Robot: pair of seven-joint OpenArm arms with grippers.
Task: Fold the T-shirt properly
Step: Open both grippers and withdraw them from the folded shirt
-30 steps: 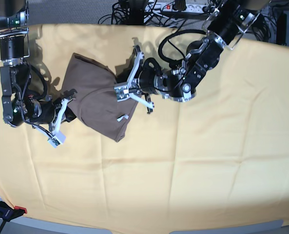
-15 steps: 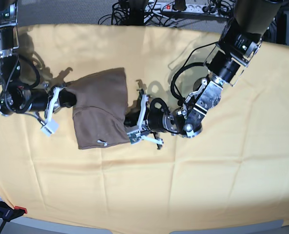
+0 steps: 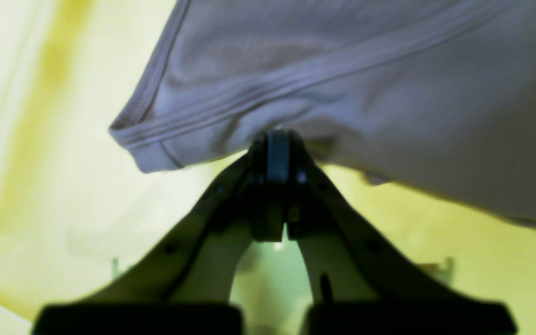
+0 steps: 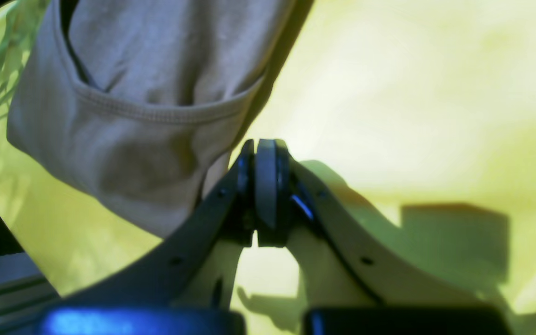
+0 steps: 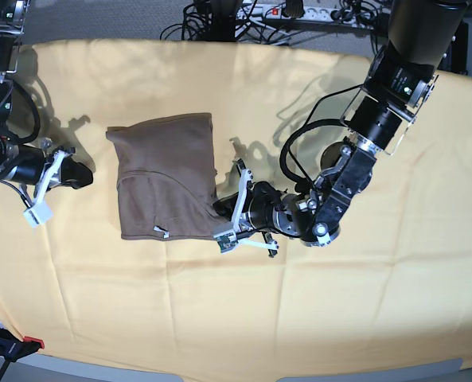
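Find the T-shirt (image 5: 165, 187) on the yellow cloth (image 5: 339, 318) over the table, at the base view's left-centre, folded into a compact bundle with the white tag (image 5: 161, 231) near its lower edge. Find the left fingers (image 3: 275, 144) closed at its lower right corner; cannot tell whether on a pinch of fabric. See the right fingers (image 4: 268, 151) closed too, holding nothing, apart from the bundle.

Beware of drawing the left fingers away too soon: could drag that corner and skew the fold, if snagged or gripping. Could also crease the upper layer by pressing sideways, or leave the slanting hem (image 3: 258, 95) uneven by not squaring the layers. Might bunch the yellow cloth beneath by scraping too low.
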